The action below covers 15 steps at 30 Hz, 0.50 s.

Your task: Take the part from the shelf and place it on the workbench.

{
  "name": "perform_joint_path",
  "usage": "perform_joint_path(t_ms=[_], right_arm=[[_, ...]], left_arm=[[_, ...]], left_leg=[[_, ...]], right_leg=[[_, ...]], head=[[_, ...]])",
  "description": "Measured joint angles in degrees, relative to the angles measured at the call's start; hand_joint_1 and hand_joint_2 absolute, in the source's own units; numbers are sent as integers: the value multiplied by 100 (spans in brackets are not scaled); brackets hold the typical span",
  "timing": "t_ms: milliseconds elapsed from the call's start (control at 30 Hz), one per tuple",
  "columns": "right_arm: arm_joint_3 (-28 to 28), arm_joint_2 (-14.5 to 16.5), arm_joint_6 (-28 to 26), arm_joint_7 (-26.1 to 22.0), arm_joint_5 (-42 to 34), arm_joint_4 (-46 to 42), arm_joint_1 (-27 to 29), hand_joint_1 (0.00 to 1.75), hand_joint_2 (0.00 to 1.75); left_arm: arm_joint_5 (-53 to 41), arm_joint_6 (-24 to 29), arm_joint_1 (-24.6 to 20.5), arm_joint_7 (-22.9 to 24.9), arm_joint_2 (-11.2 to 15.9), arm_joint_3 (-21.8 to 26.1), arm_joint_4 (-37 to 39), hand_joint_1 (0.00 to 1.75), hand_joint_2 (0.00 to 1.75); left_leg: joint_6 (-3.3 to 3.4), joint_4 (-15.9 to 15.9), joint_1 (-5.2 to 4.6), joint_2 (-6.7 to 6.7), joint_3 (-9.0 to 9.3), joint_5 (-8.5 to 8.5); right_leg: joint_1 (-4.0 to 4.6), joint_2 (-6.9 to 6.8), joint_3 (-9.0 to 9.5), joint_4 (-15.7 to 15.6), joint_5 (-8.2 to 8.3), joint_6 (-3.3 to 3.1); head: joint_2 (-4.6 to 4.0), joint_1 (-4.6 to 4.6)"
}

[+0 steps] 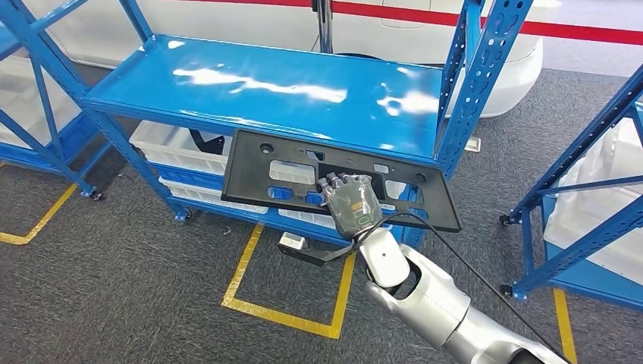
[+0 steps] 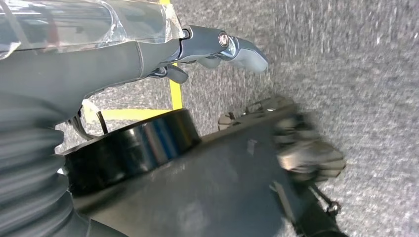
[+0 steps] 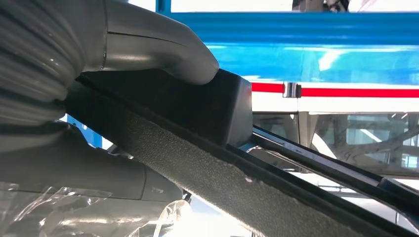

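The part is a flat black plastic panel [image 1: 265, 163] with several cut-outs. It hangs in the air just in front of the blue shelf's [image 1: 265, 83] top deck, clear of it and tilted. My right hand [image 1: 350, 201] grips the panel near its lower middle, fingers hooked through a cut-out. In the right wrist view the grey thumb [image 3: 163, 49] presses on the panel's smooth raised black block [image 3: 207, 163]. My left hand [image 2: 212, 49] hangs over the grey carpet with nothing in it, its thumb held out.
White bins [image 1: 170, 148] sit on the lower levels of the blue shelf. A second blue rack [image 1: 599, 189] stands at the right. Yellow tape lines [image 1: 288, 315] mark the grey carpet. A white car body with a red barrier belt in front of it is behind the shelf.
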Motion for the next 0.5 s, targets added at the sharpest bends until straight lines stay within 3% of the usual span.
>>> perform_joint_path(t_ms=[67,100,167,200,233,267,333,367,400,433,500], right_arm=[[-3,5,-14,-9,-52,-20,-11,175,175],[-4,8,-22,-14,-70,-28,-16,175,175],[-5,6,-34,-25,-112,-33,-16,175,175],[-5,2,-39,-32,-134,-33,-12,175,175],[-5,-3,-45,-41,-159,-33,-8,175,175],[-6,-8,-50,-50,-178,-33,-4,175,175],[-5,-11,-55,-73,-226,-33,12,175,175],[-4,-12,-54,-81,-242,-33,23,175,175],[-4,-13,-54,-87,-253,-33,31,175,175],[-4,-13,-54,-88,-258,-33,34,175,175],[-4,-9,-55,-89,-271,-33,23,175,175]], left_arm=[[-2,0,-19,1,1,-2,0,0,175],[-2,0,-25,1,2,-3,0,0,175],[-1,-1,-17,1,0,-4,0,0,175],[-1,-1,-10,1,-1,-4,0,0,175],[-1,0,-5,1,-2,-4,0,0,175],[-1,0,-5,1,-3,-4,0,0,175],[-2,-4,-7,1,-6,-4,0,0,175],[-3,-7,-6,1,-8,-4,0,0,175],[-4,-10,-5,1,-9,-4,0,0,175],[-6,-12,-5,1,-10,-4,0,0,175],[-10,-11,-5,1,-10,-4,0,0,175]], left_leg=[[79,-750,-44,-11,468,-29],[105,-941,-67,-14,561,-66],[155,-1060,-81,-5,537,11],[188,-1094,-72,1,503,86],[226,-1125,-58,10,460,164],[255,-1143,-44,18,411,233],[291,-1136,-52,25,285,342],[292,-1127,-53,29,217,394],[284,-1114,-49,32,141,448],[271,-1092,-41,34,58,497],[225,-1014,-24,34,-104,572]], right_leg=[[1,4,-68,-8,98,50],[-6,1,-91,-22,149,84],[-24,1,-128,-63,240,161],[-25,5,-162,-32,184,195],[-25,9,-219,93,28,224],[-27,13,-304,347,-233,244],[-28,15,-491,1102,-767,279],[-30,15,-543,1436,-883,293],[-33,14,-520,1607,-855,303],[-38,13,-406,1581,-726,312],[-51,10,119,959,-479,326]], head=[[0,2],[0,3],[0,3],[0,4],[0,6],[0,8],[0,10],[0,10],[0,10],[0,10],[0,10]])
